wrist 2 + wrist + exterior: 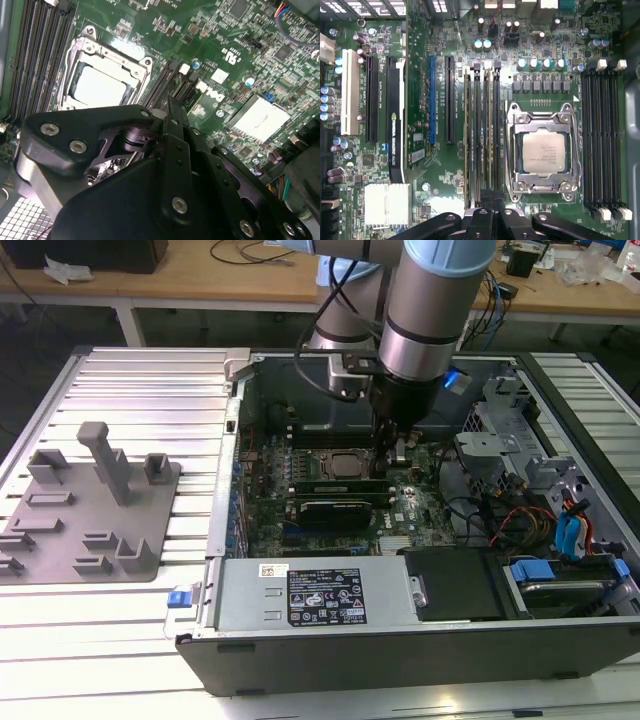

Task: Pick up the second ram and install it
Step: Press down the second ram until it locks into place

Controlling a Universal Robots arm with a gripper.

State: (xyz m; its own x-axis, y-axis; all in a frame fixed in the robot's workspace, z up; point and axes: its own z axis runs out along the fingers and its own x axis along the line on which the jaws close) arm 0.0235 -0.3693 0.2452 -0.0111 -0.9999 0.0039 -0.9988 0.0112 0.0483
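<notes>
Two thin green ram sticks stand edge-on among long black memory slots [496, 130] beside the square metal processor socket [544, 150]; my matte black pincer [492, 200] is shut and empty over their ends.

Place: robotics lab or workshop
Evidence: open PC case [400, 640] on ribbed metal table [140, 380], robot arm [430, 300], cluttered wooden benches [200, 285] behind
</notes>
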